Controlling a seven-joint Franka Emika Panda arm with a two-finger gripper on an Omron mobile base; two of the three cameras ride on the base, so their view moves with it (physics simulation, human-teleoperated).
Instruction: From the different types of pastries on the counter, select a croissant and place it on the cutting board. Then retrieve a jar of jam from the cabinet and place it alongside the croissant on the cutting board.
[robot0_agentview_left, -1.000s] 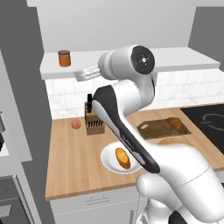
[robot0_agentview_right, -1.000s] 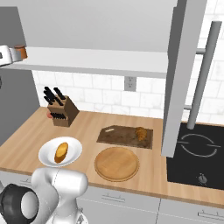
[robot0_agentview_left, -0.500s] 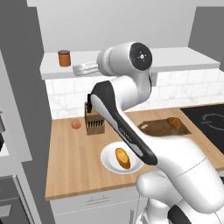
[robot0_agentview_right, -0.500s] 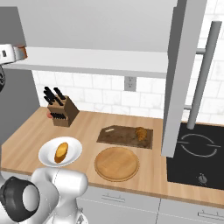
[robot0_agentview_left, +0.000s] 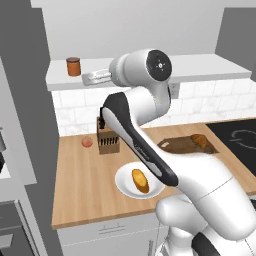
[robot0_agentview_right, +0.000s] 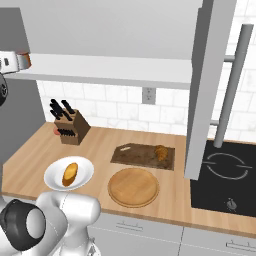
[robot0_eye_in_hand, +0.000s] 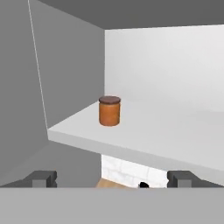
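The jar of jam (robot0_eye_in_hand: 109, 110), orange-brown with a dark lid, stands upright on the cabinet (robot0_eye_in_hand: 175, 135) shelf, near its left wall. My gripper (robot0_eye_in_hand: 113, 179) is open and empty, level with the shelf's front edge and short of the jar, with a fingertip to either side. From the left base view the gripper (robot0_agentview_left: 86, 78) is just right of and below the jar (robot0_agentview_left: 73, 66). The croissant (robot0_agentview_left: 200, 140) lies on the dark cutting board (robot0_agentview_left: 180, 146), also seen as the croissant (robot0_agentview_right: 161, 152) at the right end of the board (robot0_agentview_right: 137, 155).
On the counter (robot0_agentview_right: 30, 160) a golden roll (robot0_agentview_left: 140, 180) sits on a white plate (robot0_agentview_left: 125, 187). A knife block (robot0_agentview_left: 107, 140) and a pink fruit (robot0_agentview_left: 87, 142) stand by the wall. A round wooden plate (robot0_agentview_right: 133, 186) lies before the board, with a stove (robot0_agentview_right: 225, 175) at right.
The hand has swung left along the shelf front, closer to the jar. The jaws stayed open. Nothing on the counter moved.
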